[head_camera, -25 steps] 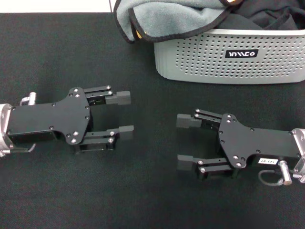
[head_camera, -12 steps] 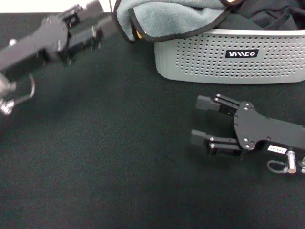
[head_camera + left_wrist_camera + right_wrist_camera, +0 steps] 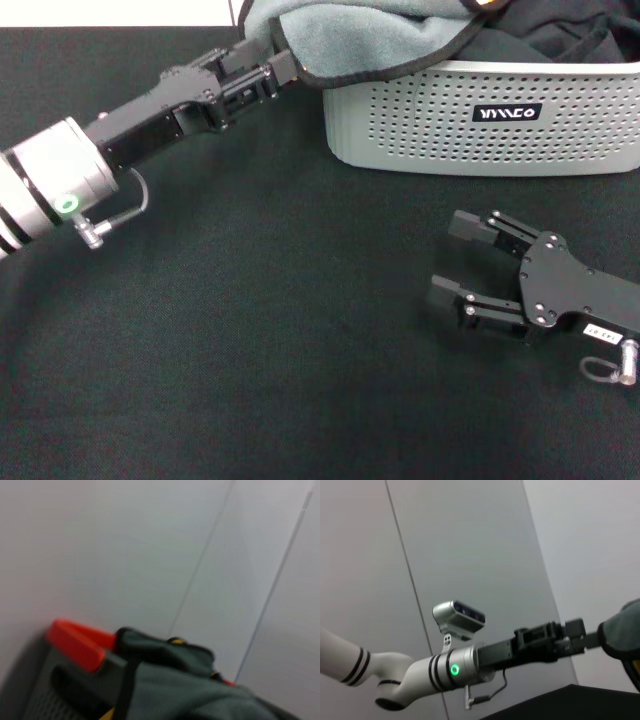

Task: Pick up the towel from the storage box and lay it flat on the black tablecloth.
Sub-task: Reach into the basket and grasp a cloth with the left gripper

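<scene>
The towel (image 3: 350, 35), grey face up with black edging, lies heaped in the light grey storage box (image 3: 480, 120) at the back right, one corner hanging over the box's left rim. My left gripper (image 3: 283, 58) reaches in from the left and is open right at that hanging corner. The right wrist view shows the left gripper (image 3: 592, 635) touching the towel's edge (image 3: 625, 640). The towel also fills the lower part of the left wrist view (image 3: 190, 695). My right gripper (image 3: 452, 258) is open and empty, low over the black tablecloth (image 3: 250, 350) in front of the box.
Plain black fabric (image 3: 560, 35) lies in the box to the right of the towel's grey part. The tablecloth covers the whole table. A white strip (image 3: 110, 12) runs along the far left edge.
My left arm has swung from the table's left side up to the box and now reaches the towel's hanging corner. My right gripper has drawn back toward the right.
</scene>
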You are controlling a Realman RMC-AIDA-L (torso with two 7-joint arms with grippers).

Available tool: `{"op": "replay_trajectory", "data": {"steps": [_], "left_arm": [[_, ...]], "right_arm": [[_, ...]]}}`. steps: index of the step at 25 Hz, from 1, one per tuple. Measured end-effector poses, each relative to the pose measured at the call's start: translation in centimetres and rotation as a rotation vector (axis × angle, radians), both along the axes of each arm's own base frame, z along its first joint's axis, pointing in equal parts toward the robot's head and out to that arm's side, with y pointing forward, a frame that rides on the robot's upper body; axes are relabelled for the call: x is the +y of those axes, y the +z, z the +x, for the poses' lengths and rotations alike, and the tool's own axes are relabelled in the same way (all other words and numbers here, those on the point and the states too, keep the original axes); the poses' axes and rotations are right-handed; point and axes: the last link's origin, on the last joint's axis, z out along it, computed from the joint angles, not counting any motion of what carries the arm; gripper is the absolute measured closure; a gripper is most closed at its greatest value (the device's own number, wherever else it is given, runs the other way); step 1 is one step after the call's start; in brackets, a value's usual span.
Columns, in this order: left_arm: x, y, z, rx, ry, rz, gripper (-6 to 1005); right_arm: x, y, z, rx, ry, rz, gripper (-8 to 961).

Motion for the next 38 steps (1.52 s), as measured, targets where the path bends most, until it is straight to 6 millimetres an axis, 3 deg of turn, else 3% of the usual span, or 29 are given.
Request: {"op": "replay_trajectory", "data": {"steps": [6,15,24,38], "left_arm": [[-0.1,-1.3,-0.9,0.003,0.076,-0.022,294],[0.1,-2.8,0.6,-0.049,0.067,-0.074,296],[0.6,-3.0,1.8,-0.079,0.044,-0.085,299],[0.0,-3.3,1.7,-0.121,0.053,-0.088,582]], "right_arm": [[0.0,0.2,0.4,0.005,-0.021,0.023,74],[0.4,0.1,0.5,-0.016,-0.029,0.035,74],[0.1,-0.2,0.9,-0.025,-0.046,0.036,75],[0.0,-0.4,1.4,-0.043,-0.067,0.042,76]]}}
